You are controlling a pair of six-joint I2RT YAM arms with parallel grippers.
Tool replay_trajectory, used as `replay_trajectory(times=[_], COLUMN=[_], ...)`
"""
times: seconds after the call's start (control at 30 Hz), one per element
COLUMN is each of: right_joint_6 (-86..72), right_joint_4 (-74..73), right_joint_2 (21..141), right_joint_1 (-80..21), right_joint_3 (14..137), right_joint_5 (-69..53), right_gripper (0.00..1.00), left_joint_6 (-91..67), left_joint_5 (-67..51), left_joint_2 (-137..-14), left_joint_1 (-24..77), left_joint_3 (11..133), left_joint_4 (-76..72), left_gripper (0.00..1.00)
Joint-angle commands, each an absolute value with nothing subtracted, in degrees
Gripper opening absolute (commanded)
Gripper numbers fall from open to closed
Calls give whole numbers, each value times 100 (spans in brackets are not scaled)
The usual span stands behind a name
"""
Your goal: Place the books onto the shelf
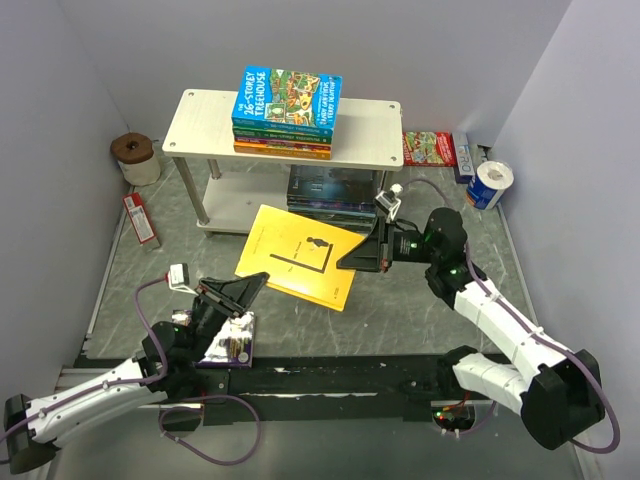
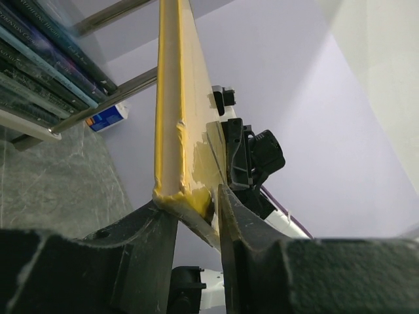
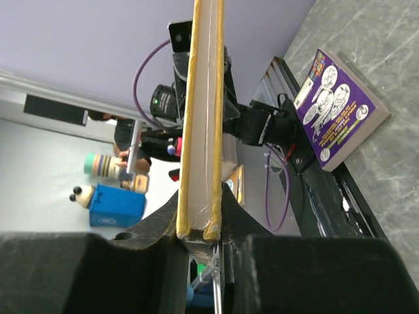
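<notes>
Yellow book (image 1: pixel 295 255) held just in front of shelf (image 1: pixel 370 130), over counter (image 1: pixel 400 310) | right jaws clamped on one edge, left jaws still part open around opposite corner | I judge the right grip steadies the thin cover for the left jaws to close.

The left pincer (image 1: pixel 262 281) is still part open around a thin yellow paperback book (image 1: pixel 297 256) at its seven o'clock corner, the right pincer (image 1: pixel 346 262) grips it at three o'clock. At twelve o'clock, colourful stacked paperbacks (image 1: pixel 285 110) top the pale-wood shelf (image 1: pixel 200 122).
</notes>
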State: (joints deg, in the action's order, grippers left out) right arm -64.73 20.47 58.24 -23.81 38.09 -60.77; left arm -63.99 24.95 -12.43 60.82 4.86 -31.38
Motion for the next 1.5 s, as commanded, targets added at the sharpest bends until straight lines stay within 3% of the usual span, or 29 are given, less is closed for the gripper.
replay_trajectory(times=[0.0, 0.2, 0.33, 0.43, 0.53, 0.57, 0.6, 0.63, 0.7, 0.8, 1.13, 1.33, 1.47], right_joint_6=[-5951, -5977, -5933, -5889, -5626, -5294, -5039, -4758, -3958, -3438, -3103, -2954, -2900], right_joint_4=[1661, 1679, 1644, 1565, 1100, 524, 127, -425, -1731, -2746, -3683, -3876, -3902], right_joint_2=[5765, 5783, 5818, 5888, 5924, 5933, 5898, 5889, 5819, 5766, 5230, 5089, 4975], right_joint_1=[-2206, -2101, -2039, -2013, -1995, -1995, -1986, -1995, -1986, -1995, -1995, -1995, -1986], right_joint_3=[4403, 4438, 4421, 4456, 4666, 4858, 5017, 5201, 5755, 6309, 6663, 6750, 6706], right_joint_5=[-6556, -6794, -6899, -6952, -6865, -6664, -6514, -6339, -5470, -4487, -2076, -1855, -1688], right_gripper=[0, 0, 0, 0, 0, 4, 40, 52, 74, 90, 96, 96, 95], left_joint_6=[-6469, -6566, -6522, -6451, -6504, -6556, -6687, -6749, -6907, -6987, -7330, -7717, -7813], left_joint_5=[2391, 2470, 2374, 2250, 2180, 2275, 2355, 2460, 2810, 3127, 3455, 2357, 2145], left_joint_2=[-1151, -950, -940, -1046, -1195, -1221, -1256, -1274, -1283, -1388, -2486, -3146, -3418], left_joint_1=[5994, 5950, 5924, 5898, 5880, 5871, 5871, 5871, 5862, 5819, 5381, 4317, 4131], left_joint_3=[571, 492, 440, 413, 325, 308, 290, 281, 281, 412, 1010, 1292, 1449], left_joint_4=[-3454, -3261, -3322, -3559, -3926, -3963, -3973, -4034, -4078, -4131, -4587, -5220, -5300], left_gripper=[36, 40, 24, 3, 1, 1, 1, 1, 1, 1, 1, 1, 1])
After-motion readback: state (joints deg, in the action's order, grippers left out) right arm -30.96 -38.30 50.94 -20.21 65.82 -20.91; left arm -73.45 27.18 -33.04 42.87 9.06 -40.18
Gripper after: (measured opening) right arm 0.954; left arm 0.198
